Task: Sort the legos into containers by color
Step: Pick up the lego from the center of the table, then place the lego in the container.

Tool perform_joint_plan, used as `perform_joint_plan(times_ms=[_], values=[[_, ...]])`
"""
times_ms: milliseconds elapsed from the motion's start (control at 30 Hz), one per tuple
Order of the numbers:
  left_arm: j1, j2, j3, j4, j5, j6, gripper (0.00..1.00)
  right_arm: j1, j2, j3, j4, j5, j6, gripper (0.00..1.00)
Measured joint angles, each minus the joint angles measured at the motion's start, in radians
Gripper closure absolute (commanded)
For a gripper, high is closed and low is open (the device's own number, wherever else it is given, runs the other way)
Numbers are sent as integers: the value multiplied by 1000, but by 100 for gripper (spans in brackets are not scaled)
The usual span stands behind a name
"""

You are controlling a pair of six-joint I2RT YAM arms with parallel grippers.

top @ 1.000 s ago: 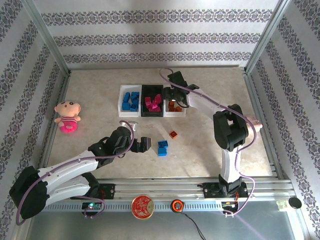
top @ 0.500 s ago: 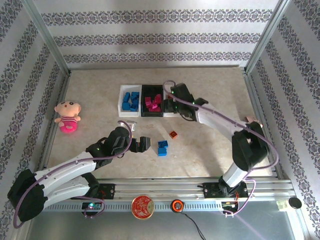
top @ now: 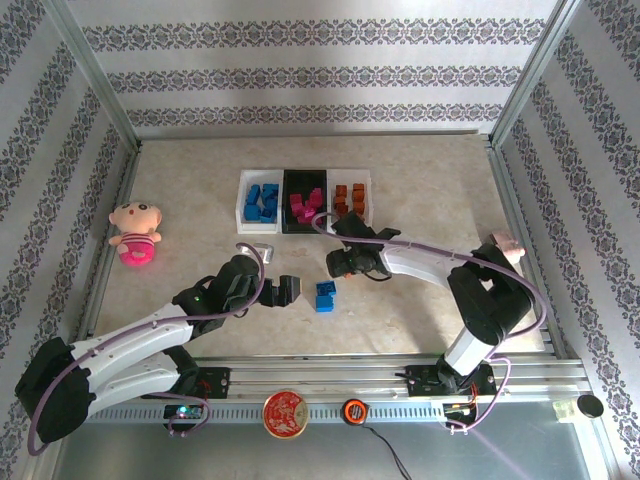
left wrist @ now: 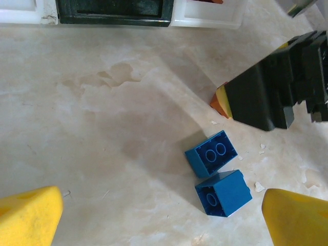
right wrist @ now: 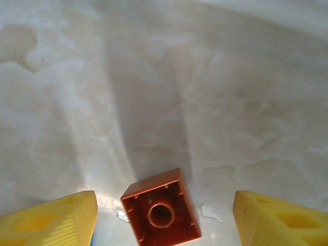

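The right gripper's fingers stand wide apart, one yellow pad on each side of an orange lego. It lies on the table with its hollow underside up, and neither pad touches it. From above, the right gripper hangs low over the tabletop, near the front of the containers.

The left gripper is spread even wider and holds nothing. Its yellow fingertips frame two blue legos lying just beside each other on the table, one hollow underside up, the other tipped on its side.

The containers sit side by side toward the back of the table. The left white bin holds several blue bricks. The black bin in the middle holds several magenta-pink bricks, gathered in its near half. The right white bin holds a few orange bricks. No bin shows mixed colours.

A pink plush doll lies well apart, at the table's left side.
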Motion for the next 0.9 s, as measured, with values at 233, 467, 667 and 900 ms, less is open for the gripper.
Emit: perform_joint_plan(times_ms=[233, 467, 667, 900], values=[[0, 22, 0, 0, 1, 0, 0, 10, 66, 0, 2, -8, -16, 56], [0, 42, 6, -1, 22, 4, 0, 3, 42, -19, 19, -27, -19, 75], [0, 69, 29, -3, 36, 16, 0, -35, -107, -20, 31, -35, -19, 75], [0, 112, 48, -3, 66, 27, 0, -146, -55, 190, 58, -23, -23, 75]])
